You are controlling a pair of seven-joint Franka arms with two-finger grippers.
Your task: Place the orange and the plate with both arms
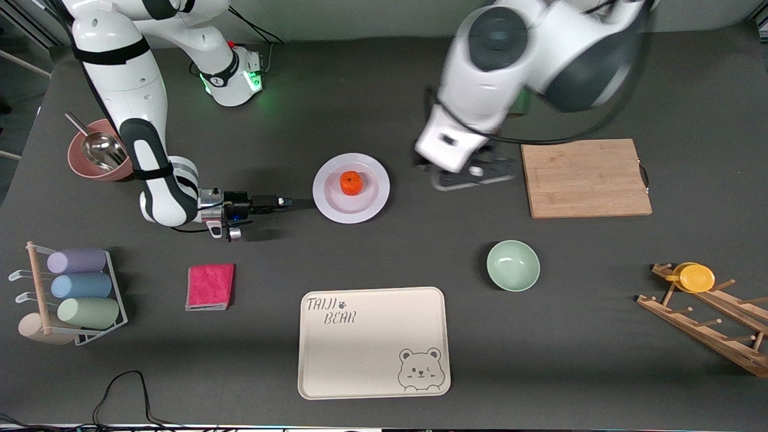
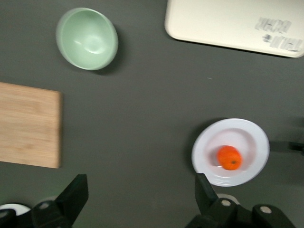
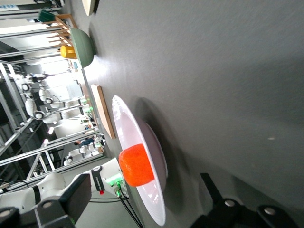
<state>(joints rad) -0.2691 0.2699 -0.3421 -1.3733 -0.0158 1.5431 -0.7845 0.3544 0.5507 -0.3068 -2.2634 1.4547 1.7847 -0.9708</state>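
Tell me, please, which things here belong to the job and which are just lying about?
Job: orange on the plate; right gripper beside the plate, open; left gripper up in the air, open.
Lying about: green bowl, bear tray, cutting board, pink cloth.

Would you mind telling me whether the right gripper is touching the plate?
Apart. In the front view, bare table shows between the open right gripper and the plate rim.

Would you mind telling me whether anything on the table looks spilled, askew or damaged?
Nothing stands out: the orange sits upright in the plate, and both open grippers, left and right, hold nothing.
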